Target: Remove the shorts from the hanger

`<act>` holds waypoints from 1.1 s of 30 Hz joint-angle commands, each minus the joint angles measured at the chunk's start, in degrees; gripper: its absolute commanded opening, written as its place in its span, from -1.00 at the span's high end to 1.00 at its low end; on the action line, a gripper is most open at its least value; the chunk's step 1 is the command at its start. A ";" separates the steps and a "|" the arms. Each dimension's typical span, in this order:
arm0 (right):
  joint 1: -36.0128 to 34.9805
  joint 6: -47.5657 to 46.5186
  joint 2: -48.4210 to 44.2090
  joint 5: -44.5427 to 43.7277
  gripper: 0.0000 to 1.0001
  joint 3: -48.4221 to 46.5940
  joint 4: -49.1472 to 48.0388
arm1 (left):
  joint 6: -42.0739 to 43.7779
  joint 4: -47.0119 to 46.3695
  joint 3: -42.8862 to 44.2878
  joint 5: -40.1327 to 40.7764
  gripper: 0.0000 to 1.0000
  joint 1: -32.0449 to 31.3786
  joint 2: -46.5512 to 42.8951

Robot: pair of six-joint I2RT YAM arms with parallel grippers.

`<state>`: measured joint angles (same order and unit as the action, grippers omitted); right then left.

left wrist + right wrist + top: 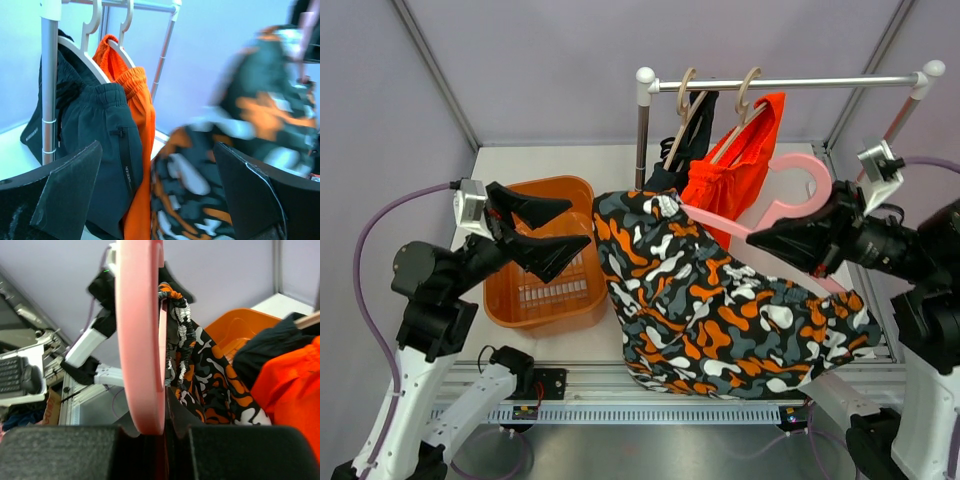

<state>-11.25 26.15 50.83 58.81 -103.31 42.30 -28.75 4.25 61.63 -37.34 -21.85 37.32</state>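
We see the basket (535, 188) on the worktop (570, 160), left of the draped shorts (720, 310); behind them the rack (800, 82) carries two more shorts (735, 170).

A pale table (555, 160) with a metal rail along its near edge carries the basket and the rack. An orange plastic basket (548, 300) with a slotted floor sits on the table's left half. Toward the back, the upright post of a metal clothes rack (642, 140) stands on the surface. The camouflage shorts (720, 310) hang over the right half, their lower edge reaching about to the near rail.
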 commanded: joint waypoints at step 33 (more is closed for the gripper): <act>-36.73 -9.27 22.20 -58.79 1.00 -1.54 -2.93 | 11.35 16.39 3.06 39.32 -0.98 -18.30 5.48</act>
<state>-43.86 19.88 71.02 13.76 -101.12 40.95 -20.73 18.50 61.73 -10.41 -37.30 41.56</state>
